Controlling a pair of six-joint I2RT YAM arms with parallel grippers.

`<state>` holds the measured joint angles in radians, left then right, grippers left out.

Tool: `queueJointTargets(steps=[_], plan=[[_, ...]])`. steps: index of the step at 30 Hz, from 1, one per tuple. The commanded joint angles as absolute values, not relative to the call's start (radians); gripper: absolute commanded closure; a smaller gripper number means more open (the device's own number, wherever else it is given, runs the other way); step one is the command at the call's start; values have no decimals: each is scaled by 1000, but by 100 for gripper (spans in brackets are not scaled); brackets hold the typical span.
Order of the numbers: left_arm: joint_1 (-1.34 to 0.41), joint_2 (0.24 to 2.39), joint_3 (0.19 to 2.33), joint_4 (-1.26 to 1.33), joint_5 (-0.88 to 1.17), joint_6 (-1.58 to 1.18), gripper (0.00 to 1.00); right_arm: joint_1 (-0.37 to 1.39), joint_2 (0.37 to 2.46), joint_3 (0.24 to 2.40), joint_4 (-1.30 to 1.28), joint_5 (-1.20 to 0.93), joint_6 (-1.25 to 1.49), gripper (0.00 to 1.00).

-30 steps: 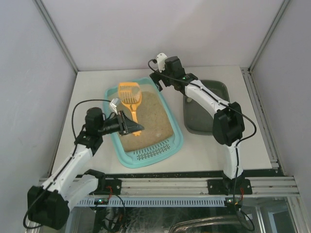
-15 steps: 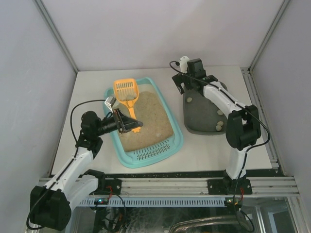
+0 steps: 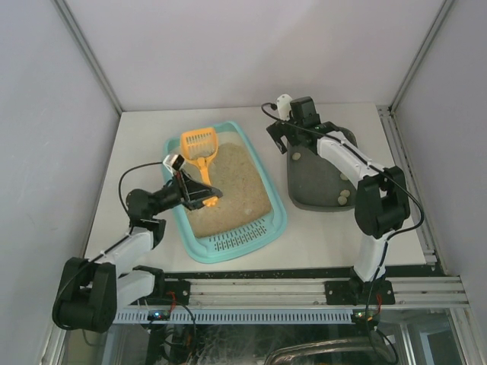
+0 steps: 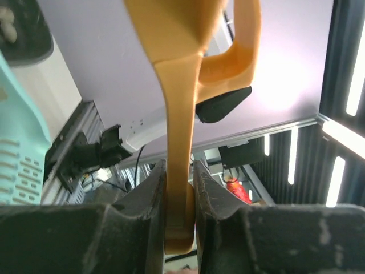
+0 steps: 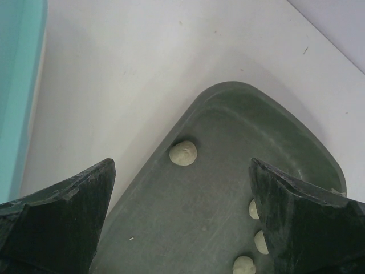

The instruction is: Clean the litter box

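A: First entry, far left?
B: The left end effector (image 3: 202,193). Its jaws are pressed together on the flat handle of an orange slotted scoop (image 3: 199,143). The scoop head sits at the box's far end; I cannot tell whether it touches the sand.

A: Second entry?
B: The litter box (image 3: 278,215). It sits centre-left on the counter (image 3: 144,133) at a slant, with the grate end nearest the arms and tan sand (image 3: 240,186) filling the rest. I judge it to be stiff, smooth plastic and somewhat slippery. The sand would make it heavy and would shift if the box were tipped. The best hold is the rolled rim along a long side.

A: Third?
B: The dark grey tray (image 3: 312,182). It lies to the right of the box, near it but not touching, with several pale lumps (image 5: 183,153) inside.

A: Last?
B: The right end effector (image 5: 181,171). Its fingers are spread wide and hold nothing, and it hovers above the grey tray's far corner.
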<state>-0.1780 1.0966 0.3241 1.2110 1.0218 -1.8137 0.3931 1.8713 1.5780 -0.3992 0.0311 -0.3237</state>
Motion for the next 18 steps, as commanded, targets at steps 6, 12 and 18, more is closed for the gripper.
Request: queueJointTargets(steps=[6, 12, 18], plan=[[-187, 986, 686, -75, 1054, -936, 100, 386, 1785, 1549, -359, 23, -356, 0], [-180, 1167, 295, 1518, 986, -1960, 100, 393, 1783, 1540, -358, 15, -358, 0], [-226, 1102, 370, 1108, 1063, -1709, 100, 400, 1783, 1534, -365, 13, -362, 0]])
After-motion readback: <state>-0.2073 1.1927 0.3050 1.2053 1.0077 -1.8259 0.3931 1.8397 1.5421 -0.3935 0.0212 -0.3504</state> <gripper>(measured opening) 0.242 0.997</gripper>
